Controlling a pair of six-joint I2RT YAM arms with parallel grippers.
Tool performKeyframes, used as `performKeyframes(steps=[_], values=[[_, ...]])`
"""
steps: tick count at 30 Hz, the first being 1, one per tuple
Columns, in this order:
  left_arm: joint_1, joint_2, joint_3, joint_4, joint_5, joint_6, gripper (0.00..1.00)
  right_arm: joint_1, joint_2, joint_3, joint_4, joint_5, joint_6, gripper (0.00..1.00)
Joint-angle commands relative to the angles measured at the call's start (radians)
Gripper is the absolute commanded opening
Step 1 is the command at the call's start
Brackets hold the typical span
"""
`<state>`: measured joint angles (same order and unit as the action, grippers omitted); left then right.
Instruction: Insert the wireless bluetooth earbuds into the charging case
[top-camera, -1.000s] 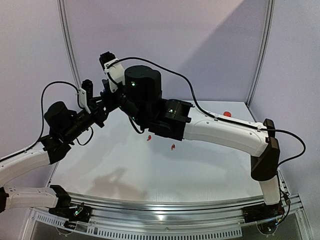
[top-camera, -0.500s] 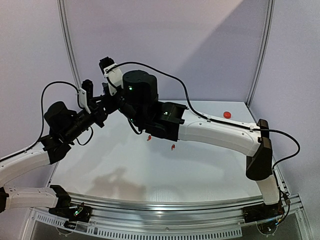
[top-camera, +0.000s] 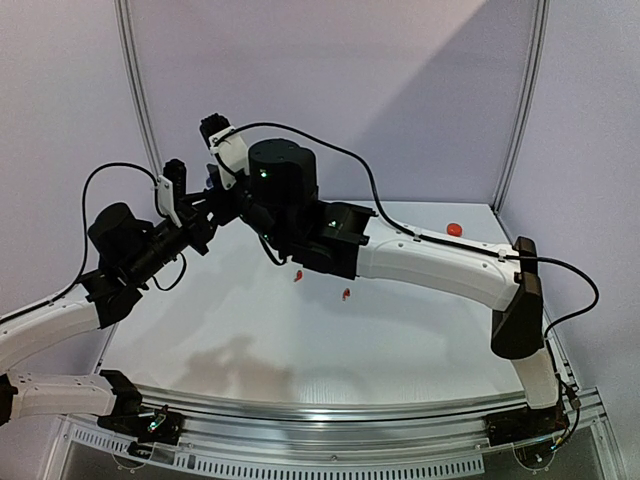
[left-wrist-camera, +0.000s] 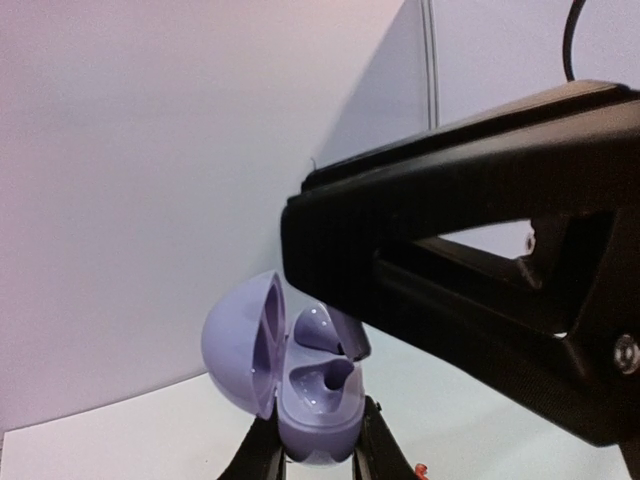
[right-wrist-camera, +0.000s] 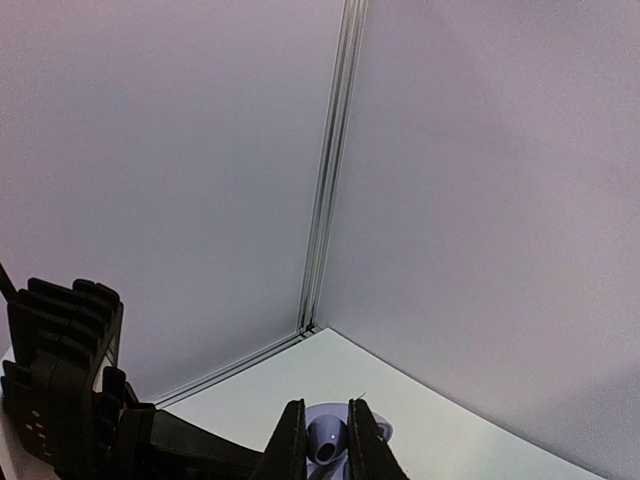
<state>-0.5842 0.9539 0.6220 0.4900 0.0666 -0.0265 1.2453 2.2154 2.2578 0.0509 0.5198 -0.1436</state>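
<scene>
Left end effector (left-wrist-camera: 318, 452) clamps case (left-wrist-camera: 300, 395); right end effector (right-wrist-camera: 325, 447) seemingly pinches earbud (right-wrist-camera: 328, 437).

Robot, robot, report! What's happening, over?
Left gripper shut on open lilac case. Right gripper shut on lilac earbud, at case. Red earbuds loose on table.

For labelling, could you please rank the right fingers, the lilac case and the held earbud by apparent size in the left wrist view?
1. Right fingers, though nearness to the camera inflates them.
2. Lilac case.
3. Held earbud.
</scene>
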Motion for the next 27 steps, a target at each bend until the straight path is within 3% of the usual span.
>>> performKeyframes(steps=[1,27], values=[[-0.002,0.000,0.008,0.024,-0.002,0.011,0.00,-0.007,0.026,-0.007,0.002,-0.015,-0.008,0.00],[0.001,-0.012,-0.004,0.036,0.007,0.004,0.00,-0.021,0.014,-0.045,0.003,0.046,-0.041,0.00]])
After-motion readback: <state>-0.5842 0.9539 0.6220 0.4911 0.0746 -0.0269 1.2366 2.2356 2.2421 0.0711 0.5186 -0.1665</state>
